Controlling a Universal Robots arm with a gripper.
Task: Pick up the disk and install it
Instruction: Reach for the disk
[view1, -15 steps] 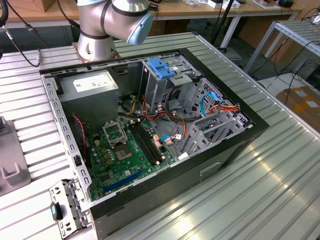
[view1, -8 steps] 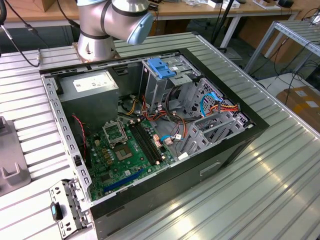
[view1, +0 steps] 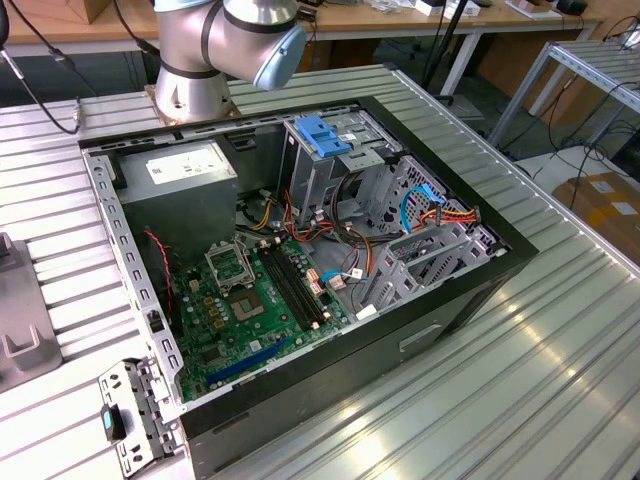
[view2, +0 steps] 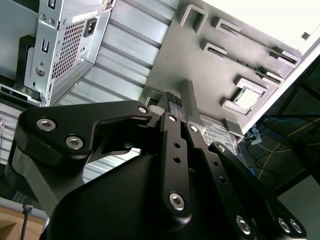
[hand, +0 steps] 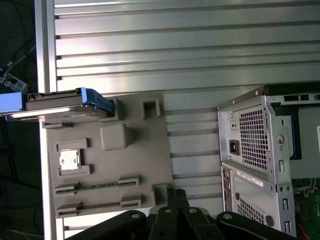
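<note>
My hand (hand: 176, 194) is clenched and empty, over one edge of the grey fixture plate (hand: 145, 155) on the worktop (hand: 175, 50). The disk (hand: 60, 102) sits at the plate's opposite edge, well apart from my hand, long axis along that edge.

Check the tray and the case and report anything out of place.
The disk stands upright in its holder at one end of the grey tray. Nothing stands out: the case is open, with no damage showing.
</note>
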